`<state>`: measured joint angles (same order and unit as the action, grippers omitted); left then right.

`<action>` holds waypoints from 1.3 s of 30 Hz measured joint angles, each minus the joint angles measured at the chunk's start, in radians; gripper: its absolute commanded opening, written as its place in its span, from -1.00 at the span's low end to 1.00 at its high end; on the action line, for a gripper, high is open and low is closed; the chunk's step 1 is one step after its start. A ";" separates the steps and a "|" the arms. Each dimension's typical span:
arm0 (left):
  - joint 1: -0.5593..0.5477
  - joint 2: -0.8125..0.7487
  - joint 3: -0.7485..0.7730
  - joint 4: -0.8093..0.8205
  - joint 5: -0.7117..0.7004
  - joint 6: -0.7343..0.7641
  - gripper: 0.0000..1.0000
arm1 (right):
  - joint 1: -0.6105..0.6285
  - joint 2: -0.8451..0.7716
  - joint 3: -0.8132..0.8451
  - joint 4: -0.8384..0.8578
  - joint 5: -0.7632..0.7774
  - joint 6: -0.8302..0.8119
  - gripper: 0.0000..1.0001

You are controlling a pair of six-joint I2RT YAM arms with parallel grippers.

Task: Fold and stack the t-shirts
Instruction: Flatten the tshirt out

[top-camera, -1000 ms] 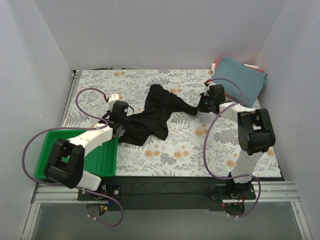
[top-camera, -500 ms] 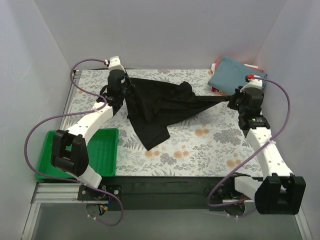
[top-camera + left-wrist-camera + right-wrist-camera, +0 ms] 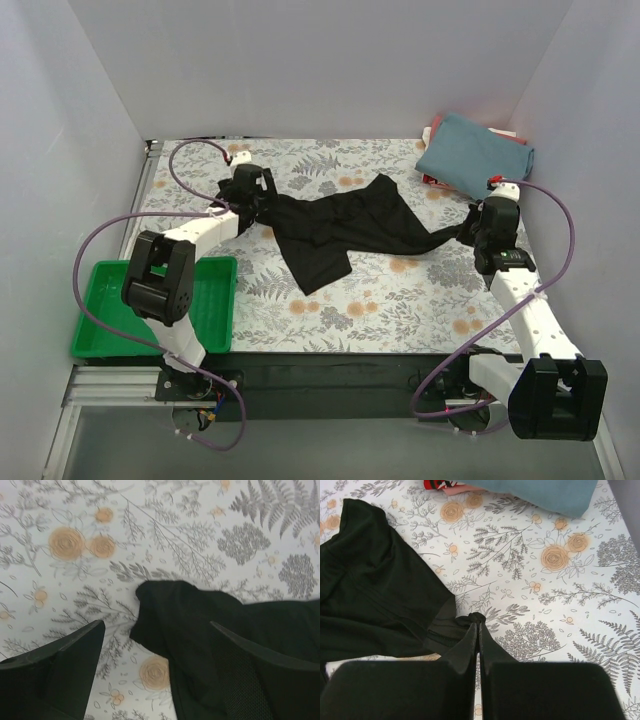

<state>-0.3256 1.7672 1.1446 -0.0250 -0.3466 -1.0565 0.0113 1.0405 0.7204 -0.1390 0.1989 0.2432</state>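
Observation:
The black t-shirt [image 3: 340, 225] lies stretched and rumpled across the middle of the floral table. My left gripper [image 3: 262, 193] stands open at the shirt's left end; in the left wrist view a corner of the black t-shirt [image 3: 185, 615] rests on the table between the spread fingers [image 3: 75, 647], untouched. My right gripper [image 3: 468, 229] is shut on the bunched right tip of the black t-shirt [image 3: 476, 616], raised over the table. A folded teal-blue t-shirt [image 3: 477, 150] sits at the back right on top of red and pink t-shirts [image 3: 431, 132].
A green plastic tray [image 3: 100, 330] stands at the near left, partly under the left arm. White walls close in the table on three sides. Purple cables loop off both arms.
The lifted, stretched black shirt now lies on the table. My left gripper has opened and let go of its corner. The right gripper keeps its hold.

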 measured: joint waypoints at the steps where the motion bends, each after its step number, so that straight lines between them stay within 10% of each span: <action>1: -0.011 -0.003 -0.017 0.000 0.003 -0.001 0.55 | 0.000 0.007 0.000 -0.001 -0.004 0.000 -0.97; 21: -0.143 0.067 -0.102 0.001 0.057 -0.089 0.22 | 0.000 0.016 -0.016 0.014 -0.098 0.005 -0.97; 30: -0.149 0.124 -0.069 0.029 0.052 -0.093 -0.92 | 0.000 0.015 -0.016 0.015 -0.104 0.005 -0.97; 39: -0.150 0.006 -0.071 0.019 0.040 -0.077 -1.00 | 0.000 -0.031 -0.024 0.015 -0.092 0.005 -0.97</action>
<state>-0.4755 1.7729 1.0740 -0.0059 -0.3061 -1.1336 0.0113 1.0096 0.6968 -0.1242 0.1070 0.2478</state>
